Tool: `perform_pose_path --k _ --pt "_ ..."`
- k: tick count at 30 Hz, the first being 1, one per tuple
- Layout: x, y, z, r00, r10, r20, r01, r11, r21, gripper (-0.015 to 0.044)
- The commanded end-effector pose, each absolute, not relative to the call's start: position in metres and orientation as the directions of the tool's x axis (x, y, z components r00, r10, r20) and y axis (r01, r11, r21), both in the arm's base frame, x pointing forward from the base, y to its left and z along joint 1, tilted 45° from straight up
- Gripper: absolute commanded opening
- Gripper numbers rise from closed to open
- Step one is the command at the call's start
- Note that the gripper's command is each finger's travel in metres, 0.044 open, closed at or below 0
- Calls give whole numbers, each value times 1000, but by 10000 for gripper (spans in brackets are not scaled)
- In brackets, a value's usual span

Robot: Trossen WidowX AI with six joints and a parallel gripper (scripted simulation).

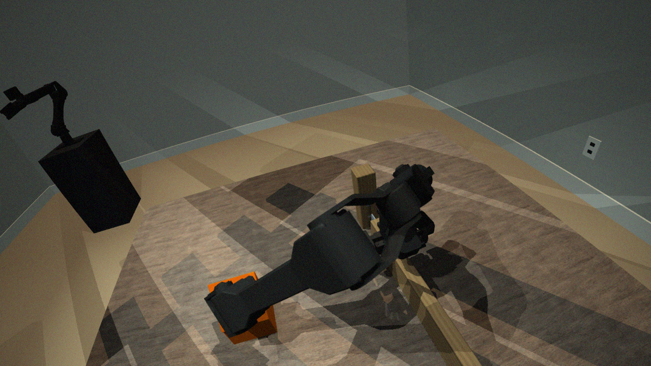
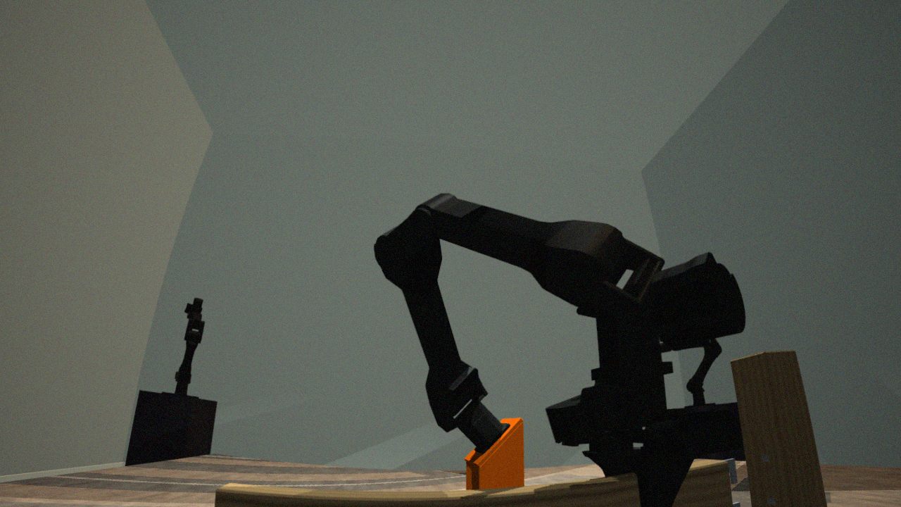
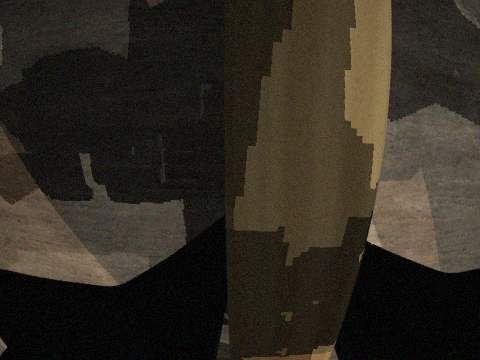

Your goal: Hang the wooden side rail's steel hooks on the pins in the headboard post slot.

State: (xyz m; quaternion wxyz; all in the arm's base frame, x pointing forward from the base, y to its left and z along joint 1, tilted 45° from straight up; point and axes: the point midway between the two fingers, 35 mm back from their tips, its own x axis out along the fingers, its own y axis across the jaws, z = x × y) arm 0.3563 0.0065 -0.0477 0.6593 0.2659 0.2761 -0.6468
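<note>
The wooden side rail (image 1: 430,309) (image 2: 378,496) (image 3: 310,150) is held near its hook end by my gripper (image 2: 658,490) (image 3: 267,224), which is shut on it. In the top view the arm hides the fingertips. The upper steel hook (image 1: 373,217) (image 2: 733,470) sticks out from the rail's end toward the headboard post (image 1: 363,192) (image 2: 778,422). In the exterior view a narrow gap shows between that hook and the post. The post stands upright. Two faint light spots show on its side, possibly the pins. The rail's far end runs out of the top view, so its contact with the table is hidden.
The arm's orange base mount (image 1: 264,325) (image 2: 504,463) stands on the patterned table top (image 1: 204,241). A black pedestal (image 1: 91,182) (image 2: 169,428) with another arm stands in the background at the left. Patchy shadows cross the table.
</note>
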Motion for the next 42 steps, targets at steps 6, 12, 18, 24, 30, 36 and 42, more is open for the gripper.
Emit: perform_pose_path --k 6,12,18,24,30,36,42 --pt "359 13 -42 29 -702 -712 999 30 11 0" --pt "359 14 -41 29 -702 -712 999 30 11 0" --pt "359 14 -41 29 -702 -712 999 30 11 0" --pt "359 15 -40 29 -702 -712 999 30 11 0" --pt "359 16 -39 29 -702 -712 999 30 11 0" --pt "359 17 -38 29 -702 -712 999 30 11 0" --pt "359 17 -38 29 -702 -712 999 30 11 0"
